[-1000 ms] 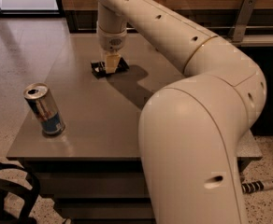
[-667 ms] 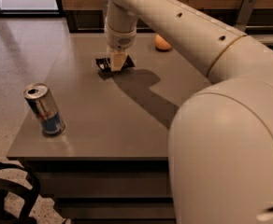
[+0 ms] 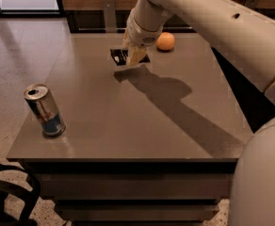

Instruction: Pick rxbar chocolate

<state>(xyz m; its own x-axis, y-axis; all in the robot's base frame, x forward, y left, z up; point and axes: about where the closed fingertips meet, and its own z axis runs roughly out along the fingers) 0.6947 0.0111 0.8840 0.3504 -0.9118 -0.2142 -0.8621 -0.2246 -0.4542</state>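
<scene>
Gripper (image 3: 136, 56) clamping rxbar chocolate (image 3: 119, 55) above table (image 3: 128, 126), near orange (image 3: 165, 41); white wrapper print showing, unreadable; silver-blue can (image 3: 44, 109) standing front-left

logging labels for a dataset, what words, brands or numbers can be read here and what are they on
rxbar chocolate: rows of white print on the black wrapper, too blurred to read.
drink can: silver and blue, with no lettering that can be made out.
orange, table: no text.
gripper: no markings; it is shut on the bar above the table's far side.
Nothing can be quoted.
</scene>
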